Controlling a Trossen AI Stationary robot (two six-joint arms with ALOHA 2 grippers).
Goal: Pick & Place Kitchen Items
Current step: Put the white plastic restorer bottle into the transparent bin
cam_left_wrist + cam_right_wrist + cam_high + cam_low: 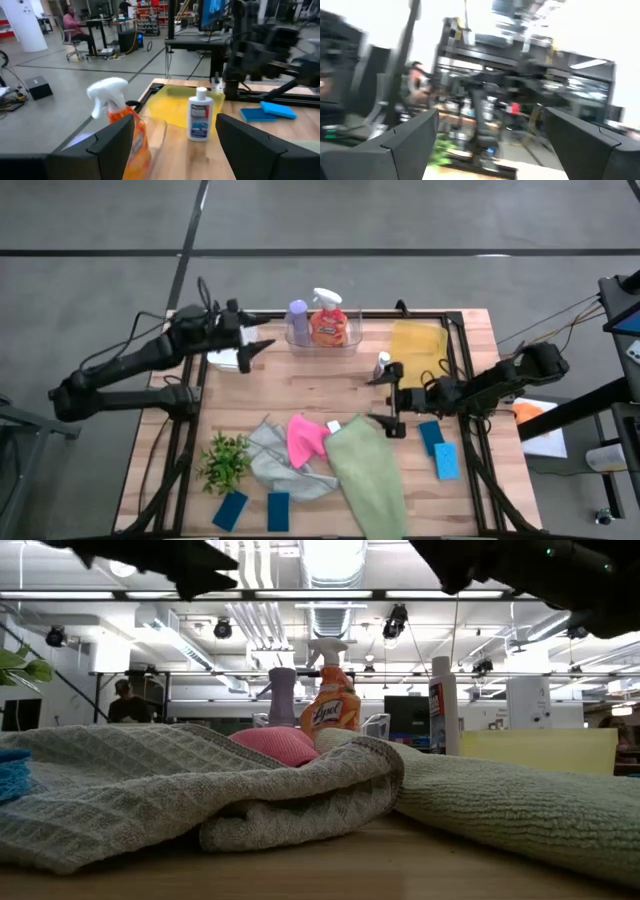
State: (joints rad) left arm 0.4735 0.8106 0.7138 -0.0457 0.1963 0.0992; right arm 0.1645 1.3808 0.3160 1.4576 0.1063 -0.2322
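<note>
Here, the high view: the left gripper [256, 350] hangs at about 10 o'clock on the table [300, 395], its jaws apart and empty. The purple bottle [298, 318] and the orange spray bottle [328, 320] stand in the clear tray [352, 340] at 12 o'clock, just beyond the left gripper's tips. The right gripper [385, 400] lies near the centre, toward 3 o'clock, jaws wide apart; the small white bottle [382, 364] stands just beside its far finger, outside the gap. The yellow tray [418, 340] sits at 1 o'clock. The pink cloth [303, 438], grey cloth [278, 465] and green cloth [368, 475] lie overlapping toward 6 o'clock. Two blue sponges [440, 450] rest at 4 o'clock and two more at 7 o'clock, near a small green plant [226, 460].

Low view: the grey and green cloths fill the foreground, with the pink cloth, both larger bottles and the small white bottle behind them.

Left wrist view: the small white bottle shows between the parted fingers [107, 147], well ahead; the spray bottle stands by one finger.

Right wrist view: the fingers [410, 142] stand apart; nothing lies between them, and the rest is blurred.
</note>
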